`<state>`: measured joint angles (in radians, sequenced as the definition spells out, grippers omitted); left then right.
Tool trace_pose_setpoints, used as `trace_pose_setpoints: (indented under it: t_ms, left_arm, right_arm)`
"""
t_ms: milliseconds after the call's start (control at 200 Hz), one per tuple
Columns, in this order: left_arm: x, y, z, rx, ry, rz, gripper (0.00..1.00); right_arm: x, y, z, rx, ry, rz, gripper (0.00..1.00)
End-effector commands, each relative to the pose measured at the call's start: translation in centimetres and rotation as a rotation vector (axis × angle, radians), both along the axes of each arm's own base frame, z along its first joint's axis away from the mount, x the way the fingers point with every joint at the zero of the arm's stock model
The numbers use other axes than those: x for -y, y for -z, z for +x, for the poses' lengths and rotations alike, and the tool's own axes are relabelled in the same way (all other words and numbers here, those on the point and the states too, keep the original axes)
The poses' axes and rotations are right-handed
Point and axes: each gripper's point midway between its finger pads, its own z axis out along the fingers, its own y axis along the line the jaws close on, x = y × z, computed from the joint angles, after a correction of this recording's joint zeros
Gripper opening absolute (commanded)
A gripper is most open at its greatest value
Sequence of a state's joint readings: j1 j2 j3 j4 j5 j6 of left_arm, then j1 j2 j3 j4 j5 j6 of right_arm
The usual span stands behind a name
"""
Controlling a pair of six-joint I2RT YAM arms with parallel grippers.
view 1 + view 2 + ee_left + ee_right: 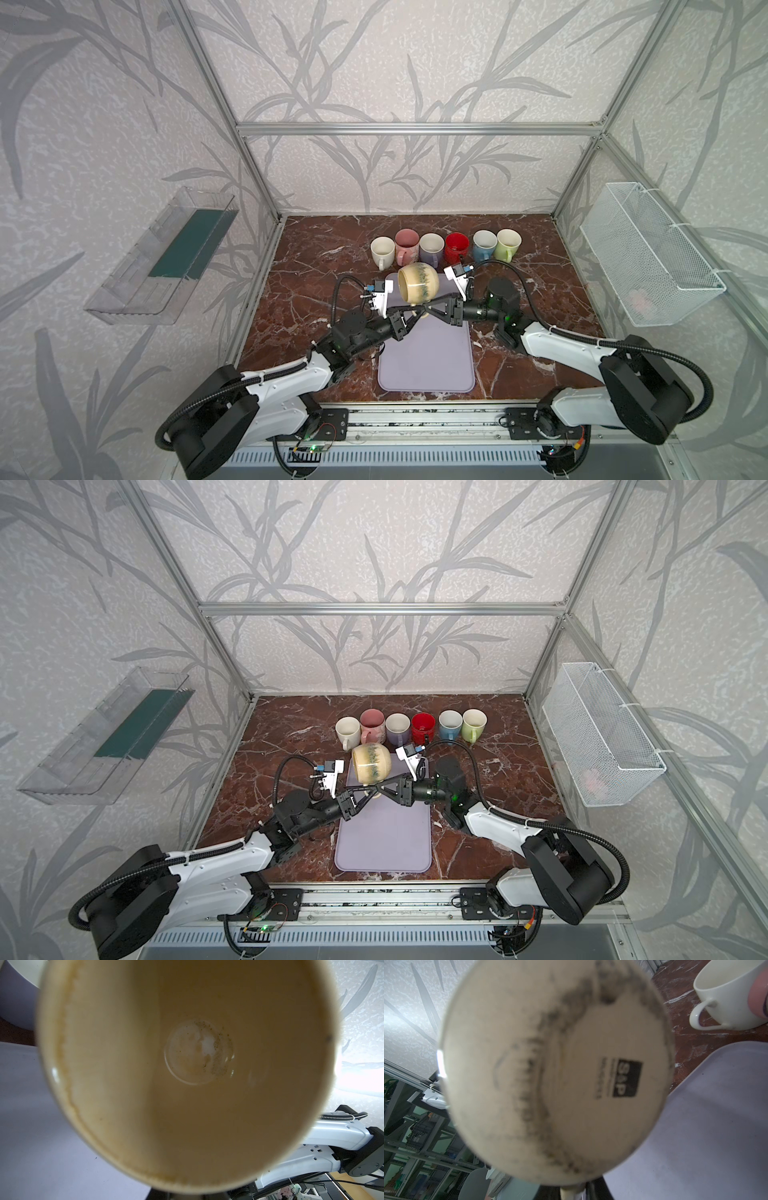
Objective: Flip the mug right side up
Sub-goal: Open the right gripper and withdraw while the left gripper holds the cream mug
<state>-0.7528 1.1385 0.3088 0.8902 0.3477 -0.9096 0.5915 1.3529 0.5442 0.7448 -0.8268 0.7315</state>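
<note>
The mug (417, 283) is cream with a dark speckled band, the mat (428, 357) lavender, the tabletop (316, 266) red-brown marble veined white, the row of cups (432, 248) white, pink, lilac, red, blue and green, the wallpaper (415, 62) pale with grey leaves.

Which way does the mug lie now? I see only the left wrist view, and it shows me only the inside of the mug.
Observer: In a top view the cream mug lies on its side, raised over the lilac mat, mouth toward the left arm.
Operator: What holds it?
Observer: The left claw and the right claw, both shut, meet at its handle, below the body.
Operator: What else stands near?
Observer: Six upright mugs stand in a row beyond the mat.
</note>
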Motion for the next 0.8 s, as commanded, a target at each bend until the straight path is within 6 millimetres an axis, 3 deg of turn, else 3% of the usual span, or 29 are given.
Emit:
trace_pose_setpoints:
  t_ms: [0,75,190,455,795]
  left_arm:
    - [-2.1,2.1,1.6,-0.029,-0.132,0.057,0.00]
    - [-2.4,2.8,1.4,-0.032,-0.138,0.064,0.00]
    - [-2.9,3.9,1.1,-0.031,-0.153,0.082,0.00]
    - [-3.3,5.4,1.1,-0.033,-0.174,0.101,0.00]
    - [-4.5,5.9,1.9,-0.036,-0.247,0.198,0.00]
  right_arm:
    - [-0.3,-5.6,-0.6,0.206,-0.060,0.102,0.19]
    - [-0.5,-5.1,-0.3,0.183,-0.061,0.112,0.26]
    - [-0.7,-4.5,-0.1,0.157,-0.059,0.139,0.30]
    - [-1.5,-2.9,0.5,0.099,-0.075,0.164,0.29]
    - [-1.5,-2.3,0.5,0.108,-0.071,0.133,0.29]
